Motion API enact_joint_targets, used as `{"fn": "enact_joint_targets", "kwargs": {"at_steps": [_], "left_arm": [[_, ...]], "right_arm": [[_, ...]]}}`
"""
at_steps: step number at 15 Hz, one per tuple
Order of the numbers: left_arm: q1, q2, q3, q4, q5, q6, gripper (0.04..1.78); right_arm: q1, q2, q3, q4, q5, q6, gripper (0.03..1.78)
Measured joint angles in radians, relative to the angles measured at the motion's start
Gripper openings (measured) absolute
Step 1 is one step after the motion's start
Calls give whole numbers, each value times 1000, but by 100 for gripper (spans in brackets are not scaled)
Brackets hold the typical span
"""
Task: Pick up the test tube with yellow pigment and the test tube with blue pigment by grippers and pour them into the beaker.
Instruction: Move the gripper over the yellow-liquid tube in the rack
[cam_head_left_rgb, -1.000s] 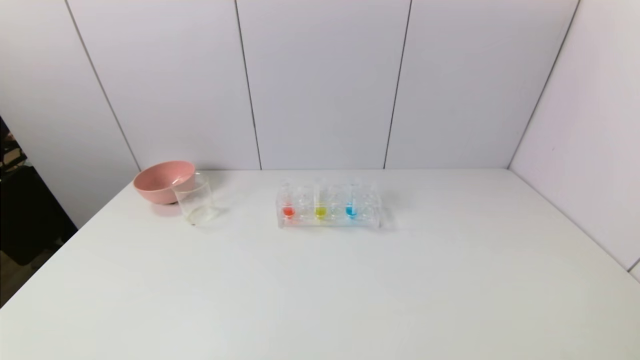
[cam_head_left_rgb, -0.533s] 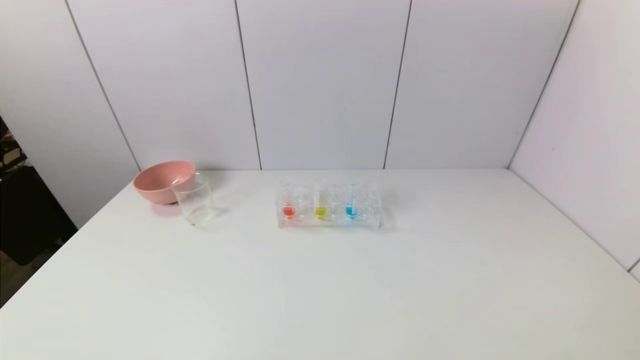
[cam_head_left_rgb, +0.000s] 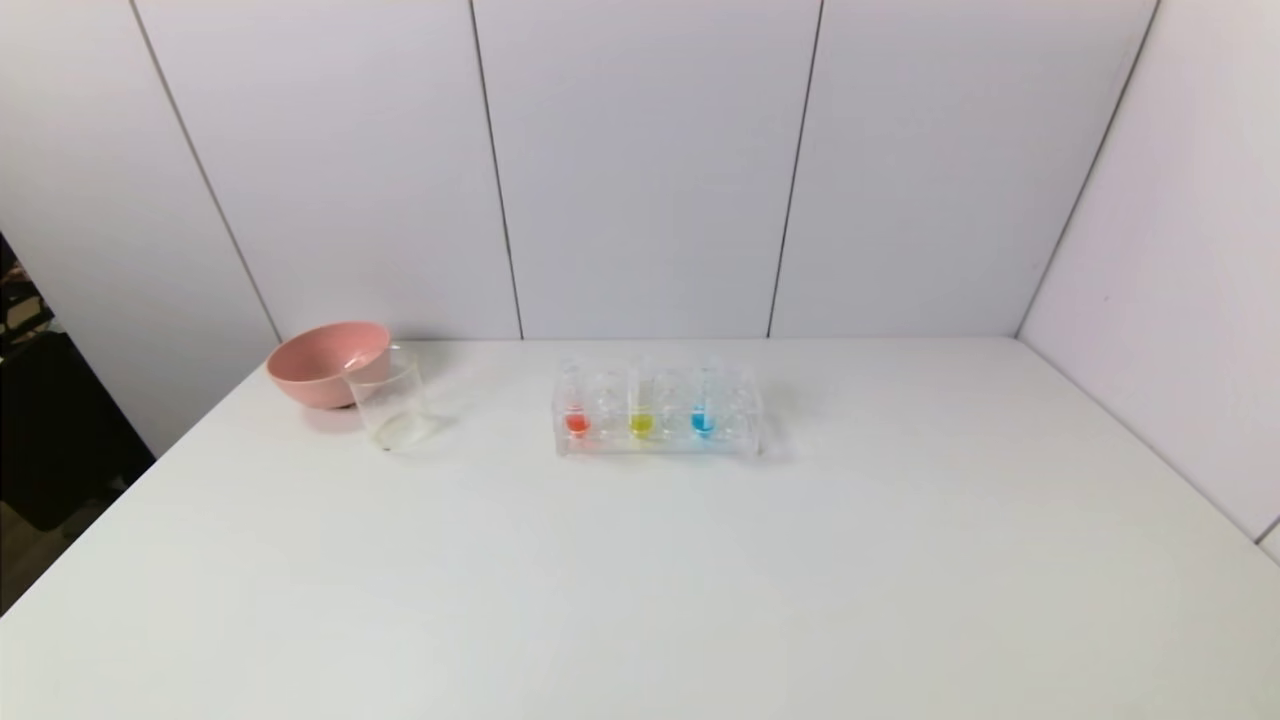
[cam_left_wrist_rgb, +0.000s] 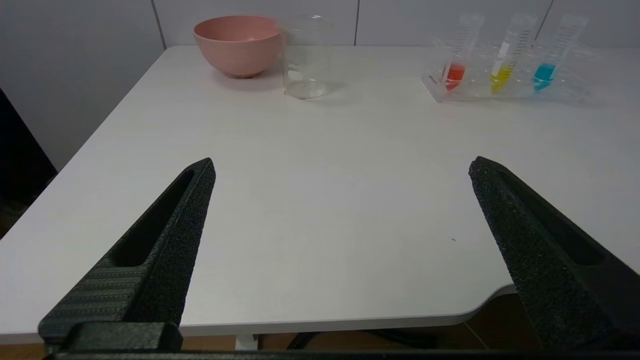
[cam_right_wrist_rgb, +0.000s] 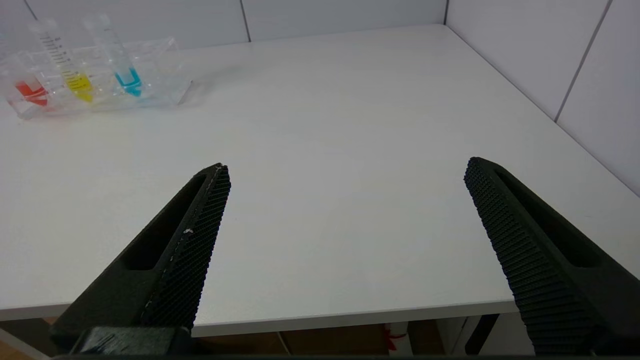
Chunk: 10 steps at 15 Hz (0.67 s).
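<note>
Nothing has shifted since a second ago. On your counter (cam_head_left_rgb: 640, 560) the test tube with yellow pigment (cam_head_left_rgb: 641, 412) and the test tube with blue pigment (cam_head_left_rgb: 703, 410) stand upright in the clear rack (cam_head_left_rgb: 735, 425), beside the red tube (cam_head_left_rgb: 576, 412). The beaker (cam_head_left_rgb: 390, 405) touches the pink bowl (cam_head_left_rgb: 320, 362) — well left. Only the wrist views show your left pincer (cam_left_wrist_rgb: 340, 170) and right pincer (cam_right_wrist_rgb: 345, 170), both spread wide at the near edge.

Nothing on the table (cam_head_left_rgb: 640, 560) has visibly moved since earlier.
</note>
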Motion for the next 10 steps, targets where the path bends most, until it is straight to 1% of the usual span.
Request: {"fn": "enact_joint_targets", "kwargs": {"at_steps": [2, 4, 6, 8, 10], "left_arm": [[0, 35, -84, 58, -27, 0, 178], [-3, 109, -177, 74, -67, 1, 178], [-7, 212, -270, 74, -97, 2, 178], [-9, 331, -354, 59, -106, 1, 178], [-10, 456, -411, 4, -109, 1, 178]], "right_arm": [[0, 0, 0, 0, 0, 0, 171], [0, 0, 0, 0, 0, 0, 171], [0, 0, 0, 0, 0, 0, 171], [0, 0, 0, 0, 0, 0, 171], [0, 0, 0, 0, 0, 0, 171]]}}
